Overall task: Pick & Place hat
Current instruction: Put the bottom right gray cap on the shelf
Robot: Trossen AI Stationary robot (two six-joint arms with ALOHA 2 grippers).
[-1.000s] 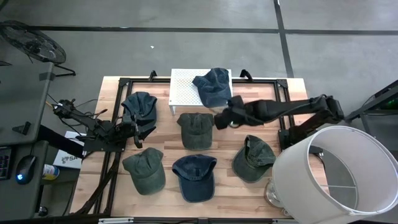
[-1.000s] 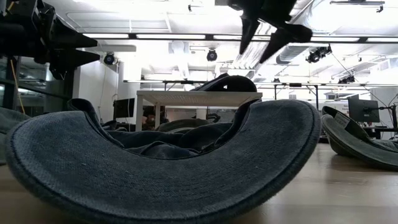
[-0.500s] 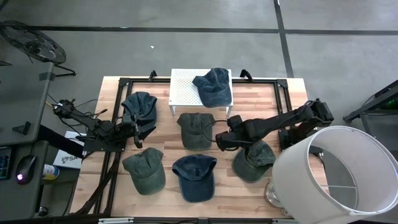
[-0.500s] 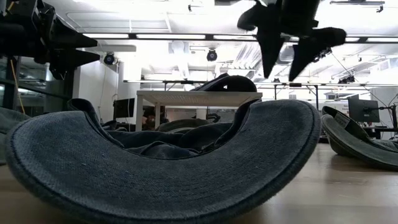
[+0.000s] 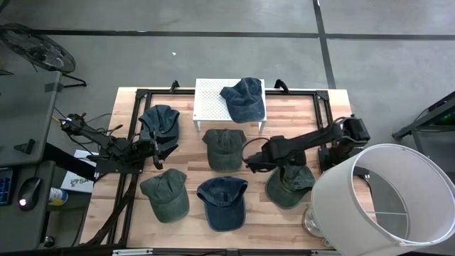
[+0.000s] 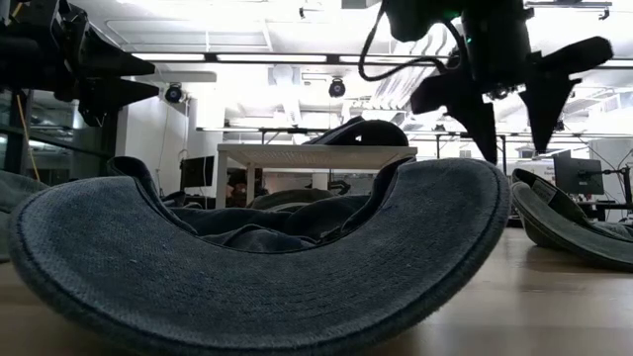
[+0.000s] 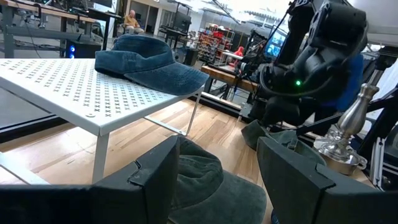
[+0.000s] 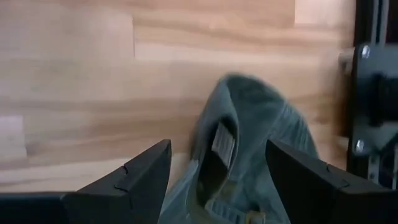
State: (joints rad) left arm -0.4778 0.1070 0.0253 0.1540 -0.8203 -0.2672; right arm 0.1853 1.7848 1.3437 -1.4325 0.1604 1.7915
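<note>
While one blue cap [image 5: 243,98] already lies on the white rack [image 5: 210,99], five caps remain on the table [image 5: 320,114]. The right gripper [image 5: 253,161] hovers empty, jaws spread, over the green cap [image 5: 290,183]; the left gripper [image 5: 154,147] waits, spread too.

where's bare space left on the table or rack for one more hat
The white rack is bare left of its blue hat. Bare wood lies right of the rack. The front row is crowded: green hat, navy hat, green hat.
</note>
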